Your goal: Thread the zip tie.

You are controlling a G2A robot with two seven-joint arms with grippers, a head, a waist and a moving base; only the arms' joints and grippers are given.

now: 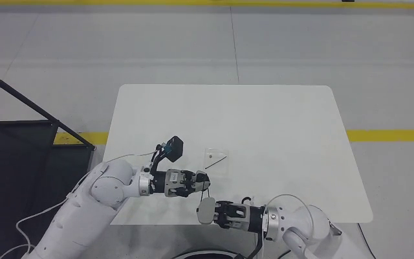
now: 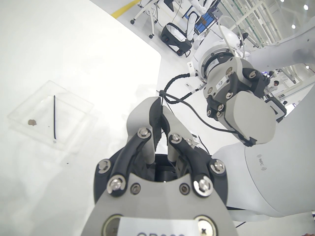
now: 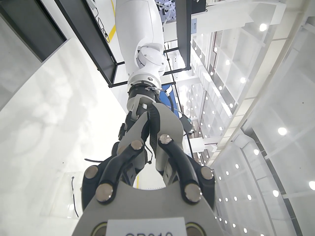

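left pincer (image 2: pixel 160 108) pinched closed, right pincer (image 3: pixel 150 120) closed too, tips near each other, wrists pointing inward

table (image 1: pixel 278 129): white, smooth, matt | tray (image 2: pixel 73 114): clear glossy plastic | zip tie (image 2: pixel 161 99): black plastic | fingers (image 2: pixel 140 116): matt grey

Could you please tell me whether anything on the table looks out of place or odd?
One small thing: a brown crumb-like speck lies in the clear tray, apart from the spare zip tie lying there. It looks like stray debris rather than a part. Otherwise nothing stands out.
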